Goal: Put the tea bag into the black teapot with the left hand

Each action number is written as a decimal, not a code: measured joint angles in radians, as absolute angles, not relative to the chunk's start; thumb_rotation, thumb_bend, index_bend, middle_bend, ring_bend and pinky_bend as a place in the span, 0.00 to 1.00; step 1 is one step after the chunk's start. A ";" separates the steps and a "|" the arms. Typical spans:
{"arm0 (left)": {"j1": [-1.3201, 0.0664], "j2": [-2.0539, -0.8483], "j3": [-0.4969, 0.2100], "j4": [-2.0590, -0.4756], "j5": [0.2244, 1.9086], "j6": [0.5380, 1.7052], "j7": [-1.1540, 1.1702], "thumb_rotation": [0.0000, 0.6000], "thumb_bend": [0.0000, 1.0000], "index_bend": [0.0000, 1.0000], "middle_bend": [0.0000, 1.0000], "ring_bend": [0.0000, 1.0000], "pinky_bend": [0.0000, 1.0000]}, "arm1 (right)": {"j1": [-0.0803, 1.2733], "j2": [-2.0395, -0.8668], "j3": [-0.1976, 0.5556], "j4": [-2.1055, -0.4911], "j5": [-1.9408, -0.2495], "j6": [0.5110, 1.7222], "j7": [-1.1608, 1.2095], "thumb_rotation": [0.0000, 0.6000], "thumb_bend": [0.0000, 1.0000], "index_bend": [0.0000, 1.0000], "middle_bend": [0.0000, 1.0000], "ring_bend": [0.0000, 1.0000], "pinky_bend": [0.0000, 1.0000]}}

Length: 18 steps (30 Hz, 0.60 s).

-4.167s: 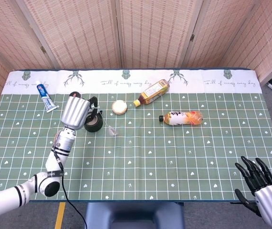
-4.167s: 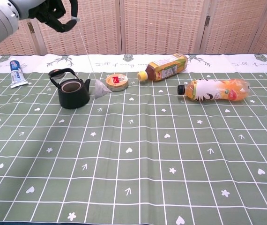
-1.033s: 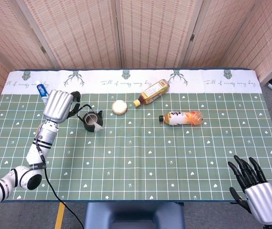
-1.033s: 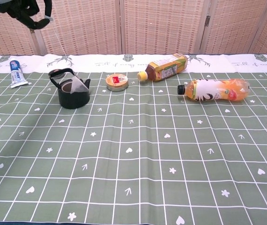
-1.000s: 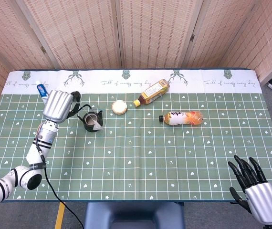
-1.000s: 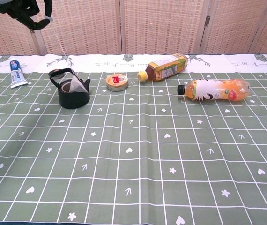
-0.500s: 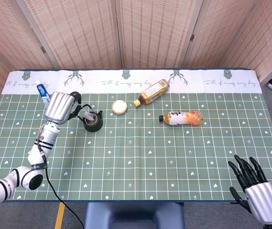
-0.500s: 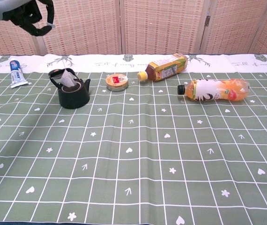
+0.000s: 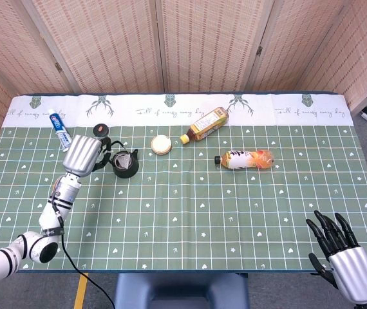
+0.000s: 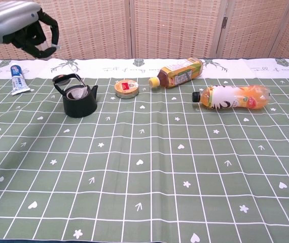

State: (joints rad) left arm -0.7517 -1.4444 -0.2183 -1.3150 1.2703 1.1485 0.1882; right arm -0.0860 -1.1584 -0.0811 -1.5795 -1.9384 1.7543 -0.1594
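The black teapot (image 9: 125,165) (image 10: 78,101) stands open on the green checked cloth at the left. The tea bag (image 10: 76,91) shows as a pale shape inside the pot's mouth. My left hand (image 9: 82,156) (image 10: 27,28) hovers left of and above the pot, fingers curled, pinching the small white tag of the bag's string. The thin string itself is barely visible. My right hand (image 9: 343,257) hangs off the table's front right corner with fingers spread and nothing in it; the chest view does not show it.
A toothpaste tube (image 9: 61,131) (image 10: 16,85) lies left of the pot and a dark lid (image 9: 100,131) just behind it. To the right are a round tin (image 10: 127,88), a lying tea bottle (image 10: 179,73) and an orange drink bottle (image 10: 233,96).
The tea bag, which hung beside and then over the pot, has sunk into the pot's mouth. My left hand has come lower and further left. The right hand barely moved.
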 measured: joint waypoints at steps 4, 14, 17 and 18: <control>-0.687 -1.506 -0.145 -1.293 1.334 1.209 0.104 1.00 0.51 0.64 1.00 1.00 1.00 | -0.093 -1.168 -0.094 -1.568 -1.973 1.764 -0.178 1.00 0.36 0.00 0.00 0.12 0.03; -0.560 -1.662 -0.009 -1.147 1.459 1.311 -0.023 1.00 0.51 0.60 1.00 1.00 1.00 | -0.113 -1.181 -0.112 -1.523 -2.030 1.821 -0.173 1.00 0.36 0.00 0.00 0.12 0.03; -0.556 -1.707 -0.007 -1.090 1.465 1.293 -0.059 1.00 0.51 0.60 1.00 1.00 1.00 | -0.114 -1.181 -0.112 -1.521 -2.033 1.826 -0.169 1.00 0.36 0.00 0.00 0.12 0.03; -0.555 -1.720 -0.007 -1.069 1.467 1.287 -0.070 1.00 0.51 0.59 1.00 1.00 1.00 | -0.114 -1.181 -0.112 -1.520 -2.032 1.830 -0.167 1.00 0.37 0.00 0.00 0.12 0.03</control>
